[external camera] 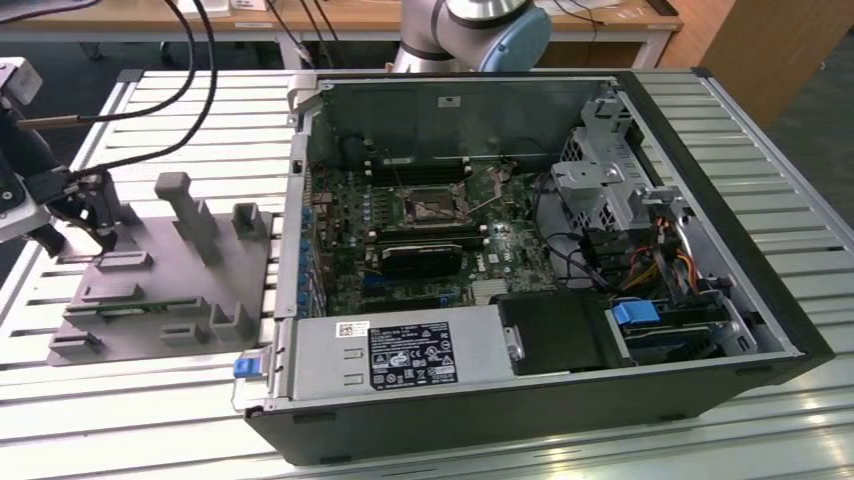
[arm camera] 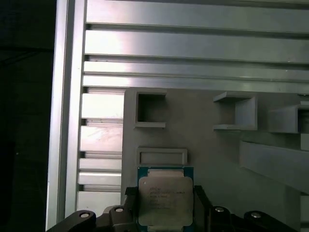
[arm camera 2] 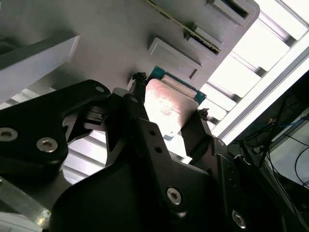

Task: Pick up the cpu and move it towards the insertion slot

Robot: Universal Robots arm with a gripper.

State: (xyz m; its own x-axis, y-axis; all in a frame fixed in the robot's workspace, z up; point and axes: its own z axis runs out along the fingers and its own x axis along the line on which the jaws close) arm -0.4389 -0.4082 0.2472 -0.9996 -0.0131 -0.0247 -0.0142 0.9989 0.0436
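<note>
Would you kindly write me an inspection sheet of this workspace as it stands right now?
Surface: slatted aluminium table carrying everything.
Job's things: the cpu sits between the gripper's fingers at the grey fixture plate; whether it is lifted cannot be told. The insertion slot lies on the board inside the open computer case, well apart from the cpu.
Clutter: upright grey blocks on the fixture plate.
Grippers: the gripper is closed on two opposite edges of the cpu, at the exterior view's left.
Cables: black cables run down to the arm's wrist; coloured wires lie inside the case.
Surroundings: wooden desks behind the table.
</note>
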